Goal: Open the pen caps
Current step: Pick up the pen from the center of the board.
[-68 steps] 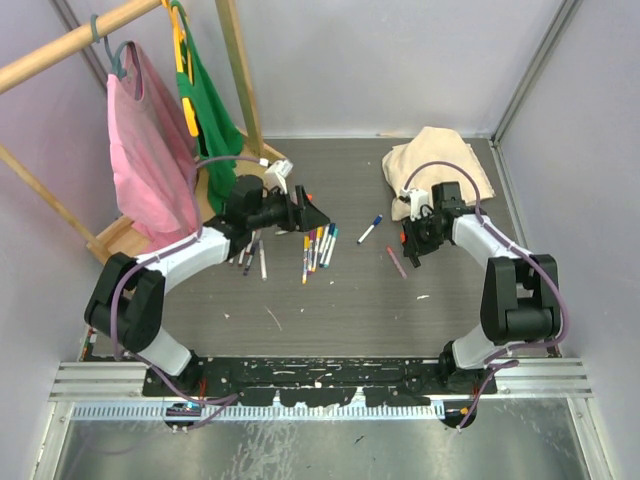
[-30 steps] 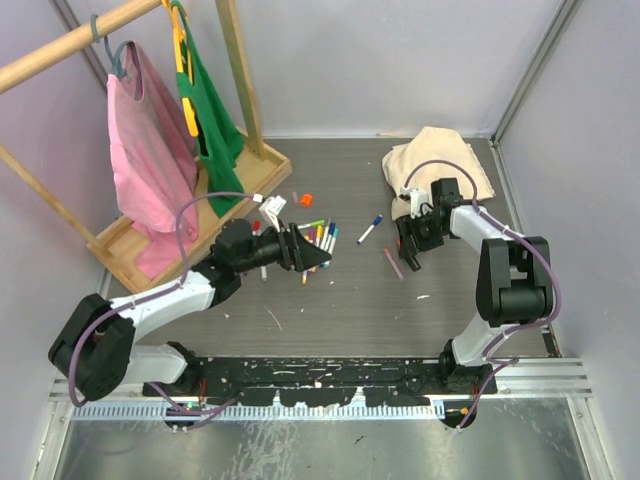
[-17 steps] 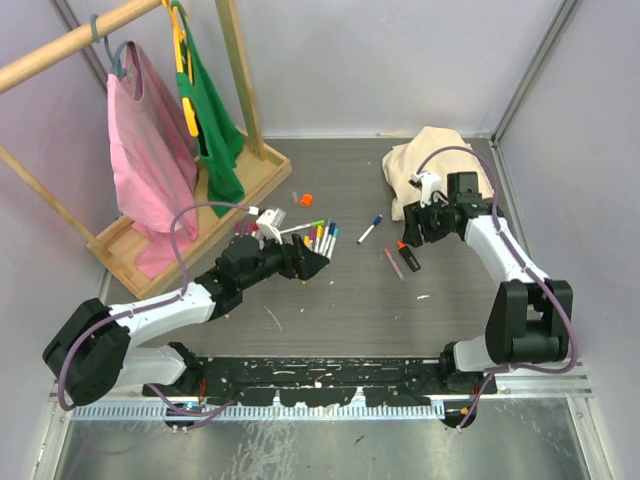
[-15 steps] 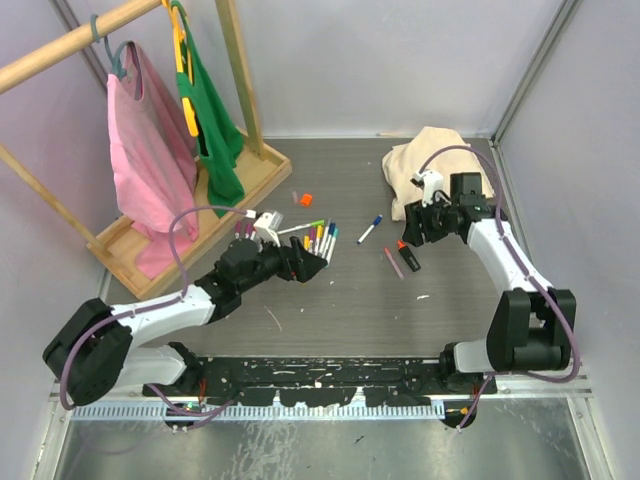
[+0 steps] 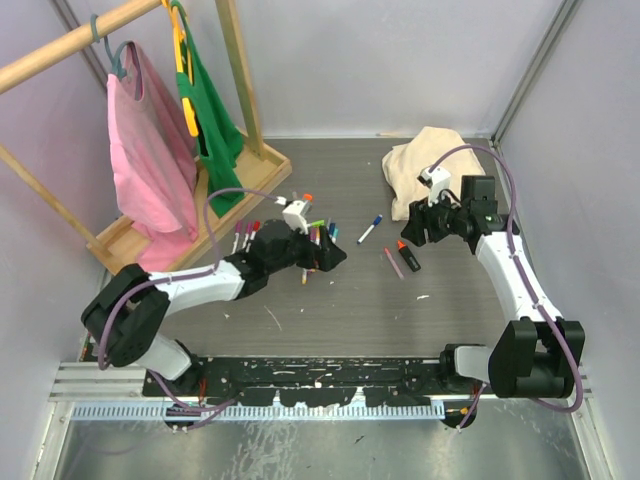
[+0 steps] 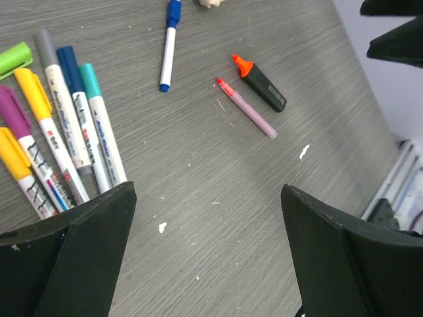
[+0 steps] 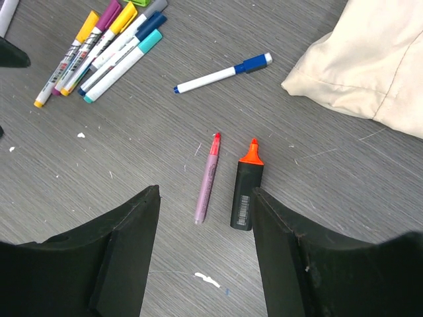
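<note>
Orange loose cap (image 5: 306, 198) only in the overhead view; left jaws and right jaws wide apart, empty.

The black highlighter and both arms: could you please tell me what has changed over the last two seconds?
The right gripper lifted off toward the beige cloth, leaving the black highlighter lying beside the pink pen. The left gripper came nearer the arm bases, to the marker cluster's near side, jaws now wide open. The blue pen, cloth and cluster stayed put.
</note>
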You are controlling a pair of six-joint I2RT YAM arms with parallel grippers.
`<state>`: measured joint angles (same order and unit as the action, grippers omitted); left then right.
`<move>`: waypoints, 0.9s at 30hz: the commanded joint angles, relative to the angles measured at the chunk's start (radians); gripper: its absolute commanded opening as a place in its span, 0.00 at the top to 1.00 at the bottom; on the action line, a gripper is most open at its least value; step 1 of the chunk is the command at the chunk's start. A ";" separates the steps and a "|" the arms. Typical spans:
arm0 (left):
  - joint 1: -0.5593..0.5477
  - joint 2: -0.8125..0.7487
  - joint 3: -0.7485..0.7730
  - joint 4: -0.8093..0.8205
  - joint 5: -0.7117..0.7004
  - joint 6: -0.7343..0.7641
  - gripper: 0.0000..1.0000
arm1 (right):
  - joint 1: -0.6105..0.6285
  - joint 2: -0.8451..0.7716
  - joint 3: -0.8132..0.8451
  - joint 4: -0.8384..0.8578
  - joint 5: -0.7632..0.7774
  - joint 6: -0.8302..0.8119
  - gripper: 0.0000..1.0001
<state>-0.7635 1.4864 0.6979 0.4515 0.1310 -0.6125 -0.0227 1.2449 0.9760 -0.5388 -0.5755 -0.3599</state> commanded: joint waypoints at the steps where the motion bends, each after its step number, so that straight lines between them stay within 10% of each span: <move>1: -0.097 0.043 0.148 -0.247 -0.183 0.152 0.08 | -0.006 -0.037 0.003 0.036 -0.034 0.008 0.38; 19: -0.168 0.478 0.696 -0.642 -0.326 0.362 0.12 | -0.008 -0.027 0.003 0.038 -0.006 0.011 0.38; 27: -0.136 0.647 0.968 -0.798 -0.330 0.477 0.30 | -0.014 -0.022 0.002 0.039 -0.006 0.012 0.38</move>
<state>-0.9249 2.0991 1.5570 -0.2638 -0.1883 -0.2161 -0.0296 1.2385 0.9749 -0.5385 -0.5781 -0.3565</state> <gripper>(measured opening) 0.749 0.624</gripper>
